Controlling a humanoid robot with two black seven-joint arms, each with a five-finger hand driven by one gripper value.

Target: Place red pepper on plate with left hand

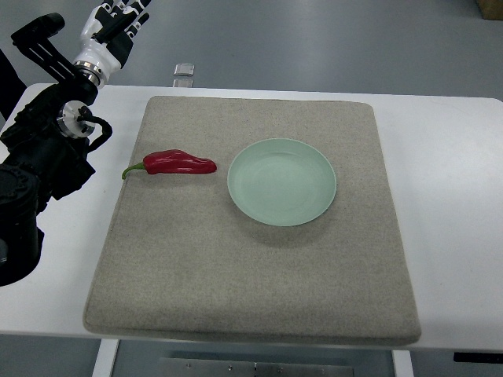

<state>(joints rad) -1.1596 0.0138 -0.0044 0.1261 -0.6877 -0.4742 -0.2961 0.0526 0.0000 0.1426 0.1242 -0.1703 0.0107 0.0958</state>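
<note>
A red pepper (179, 162) with a green stem lies on the grey mat (251, 283), stem pointing left. A pale green plate (282, 181) sits on the mat just right of the pepper, with nothing on it. My left arm comes in from the left edge, and its hand (119, 20) is raised at the top left, beyond the table's far edge, well away from the pepper. Its fingers are relaxed and hold nothing. The right arm is out of view.
The mat lies on a white table (456, 196). A small clear block (184, 74) sits at the table's far edge, above the mat's left part. The black left arm (39, 173) covers the table's left side.
</note>
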